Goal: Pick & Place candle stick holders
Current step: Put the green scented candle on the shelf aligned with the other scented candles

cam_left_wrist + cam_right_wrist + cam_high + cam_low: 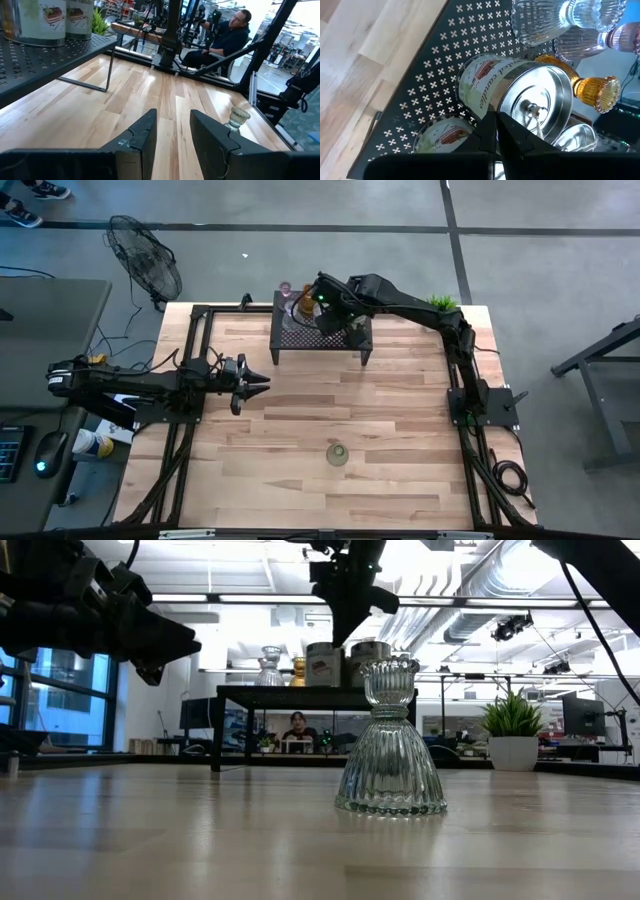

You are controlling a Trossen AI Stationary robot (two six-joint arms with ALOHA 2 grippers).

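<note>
This is a robotics lab or workshop in an open industrial hall. Beyond the pale wooden plank table (330, 420) run exposed silver ceiling ducts (470, 590) and strip lights. Past the left gripper (172, 131), a seated person (225, 37) works among black metal frames. A black floor fan (145, 255) stands on grey concrete.

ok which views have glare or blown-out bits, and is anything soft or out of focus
Low view: bright ceiling lights wash out the top, the arms read as dark silhouettes, and the clear ribbed holder is sharp while the near tabletop blurs. Left wrist view: the windows at the far right are overexposed. Right wrist view: sheen on the tin lid, and the right gripper is soft. High view: even light, no glare.
</note>
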